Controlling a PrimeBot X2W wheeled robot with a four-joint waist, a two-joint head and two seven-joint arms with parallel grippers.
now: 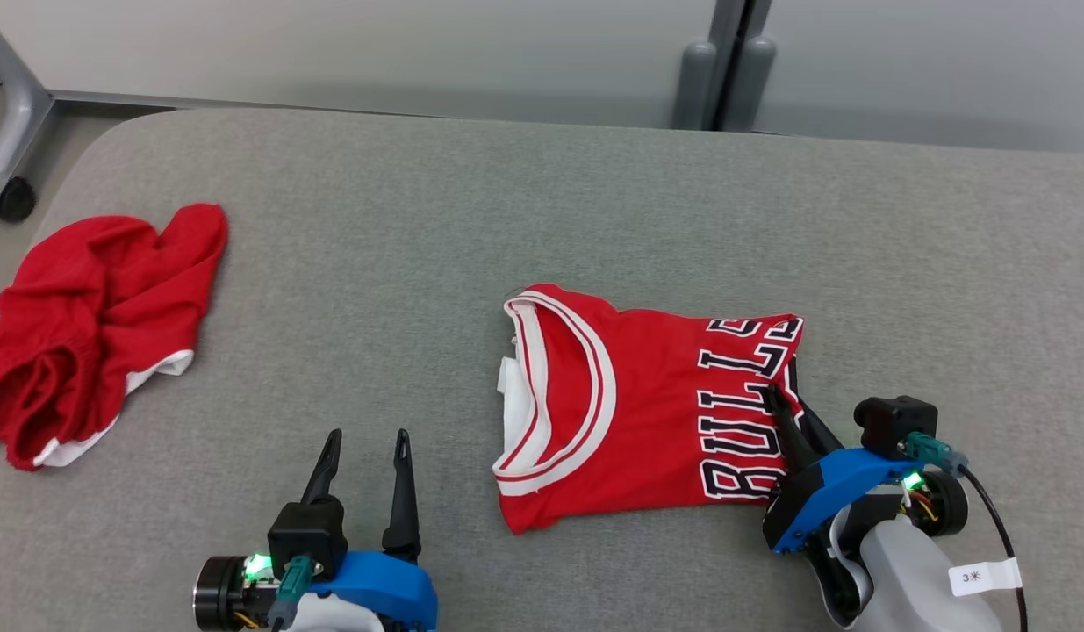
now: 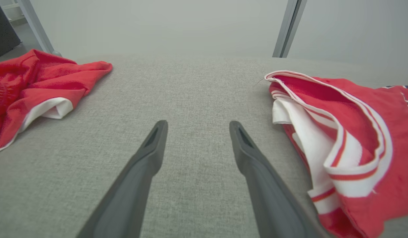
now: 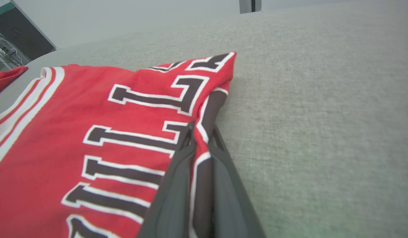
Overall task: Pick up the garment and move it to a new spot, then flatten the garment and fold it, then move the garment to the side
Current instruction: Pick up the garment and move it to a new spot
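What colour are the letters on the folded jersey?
The letters are black, outlined white; right wrist view.

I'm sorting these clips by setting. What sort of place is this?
Likely a robot lab or test room, not a home: a wide table covered in grey fabric with a jersey laid out on it, bare grey wall panels behind, and a wheeled metal frame at the far left.

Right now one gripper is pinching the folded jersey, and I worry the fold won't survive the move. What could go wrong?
1. The right gripper pinches only the lettered edge of the Bulls jersey. Pulling from that one spot could slide the layers apart.
2. The left gripper is open and apart from the jersey, so the collar end is unsupported and may drag on the table.
3. Moved left, it could run into the crumpled red garment.
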